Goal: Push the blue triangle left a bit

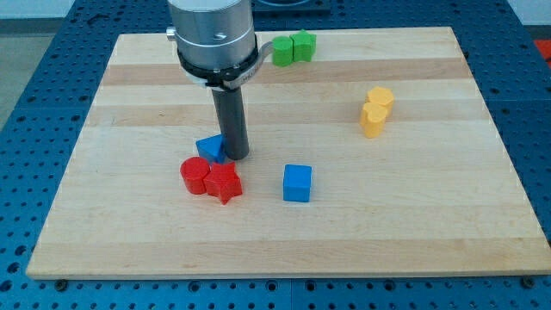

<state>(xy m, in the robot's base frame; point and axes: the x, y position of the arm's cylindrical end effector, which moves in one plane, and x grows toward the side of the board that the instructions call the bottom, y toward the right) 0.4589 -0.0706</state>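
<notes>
Camera view is centred on the blue triangle (209, 148), which lies on the wooden desk (129, 215) a little toward the view's left of the middle, just above a red cylinder (195, 176) and a red star-shaped block (224, 182). My tip (237, 158) is seen at the triangle's right-hand edge, touching it or very nearly so — the exact contact is hidden by the rod itself. No tool in the grasping sense is fitted, so nothing can be called open, closed or gripping; only a plain rod is presented to the block.

Further out, a blue cube (297, 182) sits to the view's right of the red pair, well apart from the triangle. A yellow block (374, 111), seemingly two pieces pressed together, is placed toward the view's right, and two green blocks (293, 48) rest near the view's top edge.

A leftward push looks ready to be made, yet trouble is judged likely if it is applied off-centre: the triangle could be spun rather than slid, or steered downward into the red cylinder and red star, which lie close below — both would then be dragged along. Too long a stroke would also exceed the small shift that is asked for.

No containers are visible, so nothing is held in any.
</notes>
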